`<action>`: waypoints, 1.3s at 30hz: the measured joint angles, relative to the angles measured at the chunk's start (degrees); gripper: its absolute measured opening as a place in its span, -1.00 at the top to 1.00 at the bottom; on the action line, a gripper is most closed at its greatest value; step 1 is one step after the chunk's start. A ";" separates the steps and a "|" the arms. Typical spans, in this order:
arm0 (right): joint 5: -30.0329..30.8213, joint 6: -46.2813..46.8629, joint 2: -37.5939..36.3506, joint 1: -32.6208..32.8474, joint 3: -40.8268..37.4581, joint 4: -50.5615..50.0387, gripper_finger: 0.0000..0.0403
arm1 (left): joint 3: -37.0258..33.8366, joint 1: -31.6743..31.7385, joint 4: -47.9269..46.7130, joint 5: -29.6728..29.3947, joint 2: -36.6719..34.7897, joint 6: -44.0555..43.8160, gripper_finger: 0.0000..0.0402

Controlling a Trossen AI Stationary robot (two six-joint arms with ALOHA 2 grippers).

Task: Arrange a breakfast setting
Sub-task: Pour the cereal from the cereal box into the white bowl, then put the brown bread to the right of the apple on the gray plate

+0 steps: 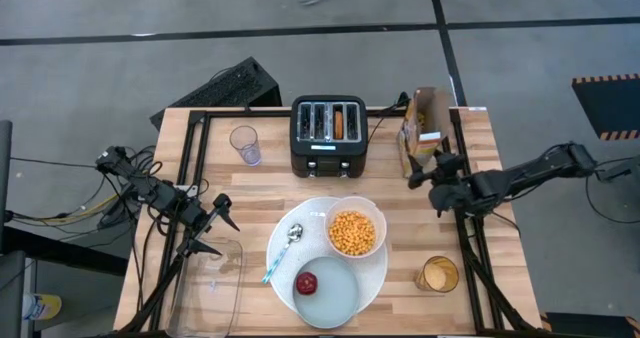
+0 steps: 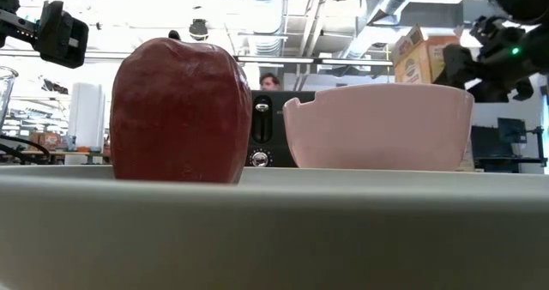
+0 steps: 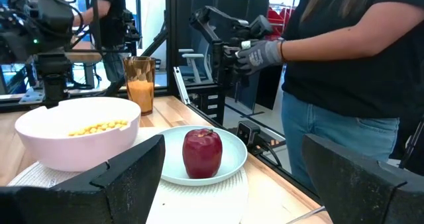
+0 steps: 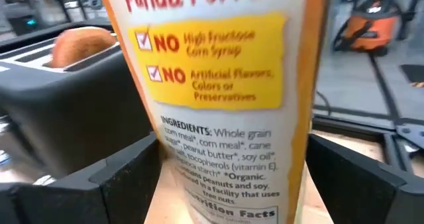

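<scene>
The large white plate (image 1: 300,228) lies at the table's middle. On its far right part stands the white bowl (image 1: 355,230) of yellow cereal (image 3: 99,127). The pale-blue plate (image 1: 335,293) rests on its near part and bears the upright red apple (image 1: 306,283). The blue-handled spoon (image 1: 283,250) lies on its left side. The toasted bagel (image 1: 340,123) stands in a toaster slot. My left gripper (image 1: 225,236) is open and empty, left of the plate. My right gripper (image 1: 428,183) is open at the near end of a cereal box (image 4: 218,98), one finger on either side, apart from it.
A black toaster (image 1: 328,136) stands at the far middle. An empty glass (image 1: 245,143) is left of it. A glass of orange juice (image 1: 438,274) stands near right. A clear container (image 1: 215,278) lies near left. A person with a gloved hand (image 3: 262,52) stands beyond the table's near edge.
</scene>
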 joint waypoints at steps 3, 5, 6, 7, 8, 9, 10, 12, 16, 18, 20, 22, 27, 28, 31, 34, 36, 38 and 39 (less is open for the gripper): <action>-2.27 0.08 -2.88 1.11 1.44 -2.54 -0.88 | 0.00 0.00 0.00 0.00 -0.01 0.00 -0.69; -3.45 0.12 -4.72 1.87 2.46 -3.96 -0.88 | 0.00 0.00 0.00 0.00 0.00 0.00 -0.69; -3.84 0.14 -5.59 2.32 2.89 -4.73 -0.88 | 0.00 0.00 0.00 0.00 0.00 0.00 -0.69; -4.16 0.13 -6.47 2.81 3.34 -5.54 -0.88 | 0.00 -0.01 0.00 0.00 0.01 0.00 -0.69; -4.22 0.12 -7.33 3.29 3.74 -6.31 -0.88 | 0.00 0.00 0.00 0.00 -0.01 0.00 -0.69; -4.24 0.13 -8.14 3.74 4.14 -7.11 -0.88 | 0.00 0.00 0.00 0.01 -0.01 0.00 -0.69; -4.22 0.12 -8.91 4.13 4.54 -8.12 -0.88 | 0.00 -0.01 0.00 0.00 0.00 0.00 -0.69; -4.23 0.12 -10.10 4.77 5.30 -10.19 -0.88 | 0.00 -0.01 0.00 0.00 -0.01 0.00 -0.69; -4.24 0.12 -12.48 5.86 7.25 -12.86 -0.88 | 0.00 0.00 0.00 0.00 -0.01 0.00 -0.69; -4.69 0.14 -13.39 6.54 8.20 -13.57 -0.88 | 0.00 0.00 0.00 0.00 0.00 0.00 -0.69; -6.85 1.20 -14.27 7.09 9.37 -14.62 -0.88 | 0.00 0.00 0.00 0.00 0.01 0.00 -0.69; -10.45 4.76 -15.02 7.66 10.65 -16.14 -0.88 | 0.00 -0.01 0.00 0.00 0.00 0.00 -0.69; -19.48 14.39 -15.33 9.33 12.06 -19.28 -0.88 | 0.00 0.00 0.00 0.00 0.01 0.00 -0.69; -20.52 15.86 -15.33 9.75 12.07 -19.31 -0.88 | 0.00 0.00 0.00 0.00 0.00 0.00 -0.69; -23.39 19.39 -15.33 11.47 12.09 -19.47 -0.88 | 0.00 0.00 0.00 0.00 -0.01 0.00 -0.69; -25.82 21.55 -15.32 13.66 12.09 -18.36 -0.88 | 0.00 0.00 0.00 0.00 -0.01 0.00 -0.69; -26.80 21.43 -15.23 15.17 12.09 -16.08 -0.88 | 0.00 0.00 0.00 0.00 0.01 0.00 -0.69; -26.99 20.75 -14.74 16.68 12.09 -13.04 -0.88 | 0.00 0.00 0.00 0.00 0.01 0.00 -0.69; -27.04 20.71 -14.32 17.40 12.09 -11.42 -0.88 | 0.00 0.00 0.00 0.00 -0.01 0.00 -0.69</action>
